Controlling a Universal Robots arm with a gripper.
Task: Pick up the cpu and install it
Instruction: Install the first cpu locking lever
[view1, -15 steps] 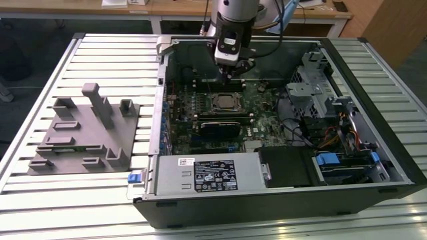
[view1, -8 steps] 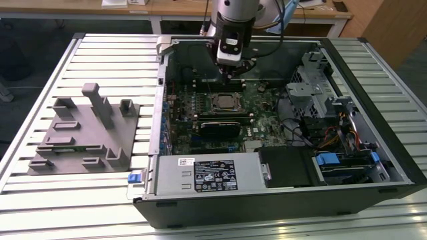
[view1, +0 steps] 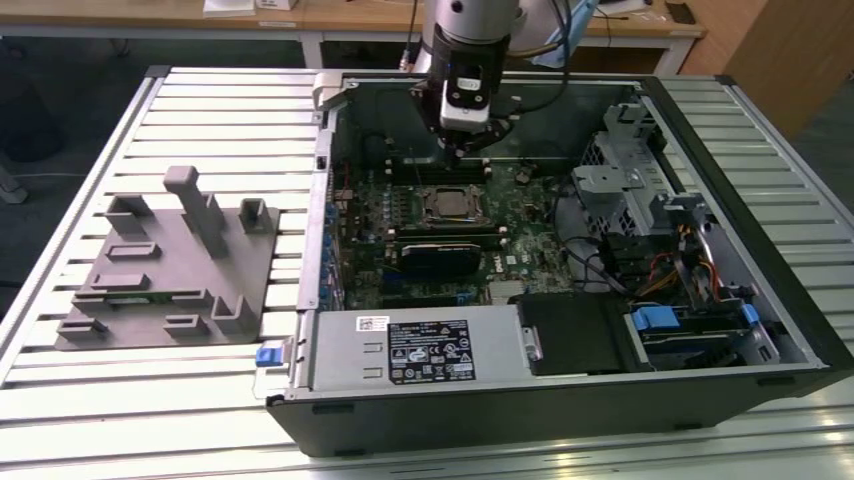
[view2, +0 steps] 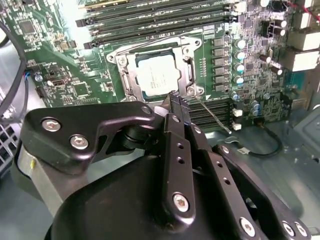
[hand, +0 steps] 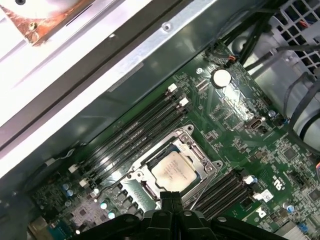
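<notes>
The cpu (view2: 159, 76) lay flat in the motherboard socket (view2: 187, 75), silver top facing up, inside the open computer case (view1: 787, 300) on the slatted table (view1: 214, 100). Being square, it had no long axis; its edges ran parallel to the socket frame and to the memory slots (hand: 135, 132) beside it. In the first wrist view the cpu (hand: 172, 170) sat seated within the metal frame, level rather than tilted. The end effector (view2: 176, 97) hung just above the socket's edge with its two fingers pressed together, gripping nothing. In the exterior view the end effector (view1: 458, 152) stood over the board above the cpu (view1: 451, 204). A grey tray (view1: 147, 300) with upright blocks rested on the table at the exterior view's left, close beside the case.
</notes>
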